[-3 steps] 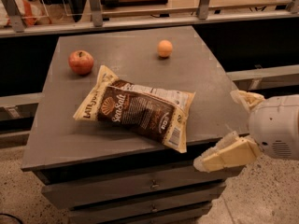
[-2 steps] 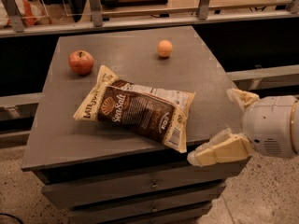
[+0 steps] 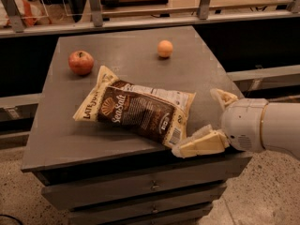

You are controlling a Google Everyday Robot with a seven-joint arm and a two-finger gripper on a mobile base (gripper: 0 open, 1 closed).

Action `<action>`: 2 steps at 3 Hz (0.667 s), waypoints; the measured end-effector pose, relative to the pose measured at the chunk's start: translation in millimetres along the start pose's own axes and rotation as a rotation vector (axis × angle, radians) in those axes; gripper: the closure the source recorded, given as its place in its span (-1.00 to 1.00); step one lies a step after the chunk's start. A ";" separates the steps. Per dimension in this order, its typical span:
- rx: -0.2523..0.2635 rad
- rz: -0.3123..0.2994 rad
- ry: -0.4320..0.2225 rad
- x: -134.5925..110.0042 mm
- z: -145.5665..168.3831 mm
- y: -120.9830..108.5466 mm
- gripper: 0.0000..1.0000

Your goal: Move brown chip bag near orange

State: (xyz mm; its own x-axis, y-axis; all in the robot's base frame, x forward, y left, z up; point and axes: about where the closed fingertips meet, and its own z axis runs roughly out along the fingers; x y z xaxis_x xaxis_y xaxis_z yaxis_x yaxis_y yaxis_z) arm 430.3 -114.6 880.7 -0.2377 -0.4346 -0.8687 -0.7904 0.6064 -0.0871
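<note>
Spread open at lower right: cream two-finger tool, crept leftward over the last second, lower finger now at the near corner of the crinkly brown chip bag, lying mid-frame on the grey surface. Not yet gripped; small round pale orange well apart, upper centre.
</note>
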 end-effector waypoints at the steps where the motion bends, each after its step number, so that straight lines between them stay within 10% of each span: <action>1: -0.014 -0.021 -0.027 -0.3 23.6 -3.8 -1.00; 2: -0.015 -0.051 -0.053 -7.4 42.3 -8.6 -1.00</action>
State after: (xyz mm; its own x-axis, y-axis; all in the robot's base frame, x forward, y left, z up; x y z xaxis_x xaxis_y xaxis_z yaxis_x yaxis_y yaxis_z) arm 462.7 -88.5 867.2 -0.1670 -0.4281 -0.8882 -0.8093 0.5740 -0.1246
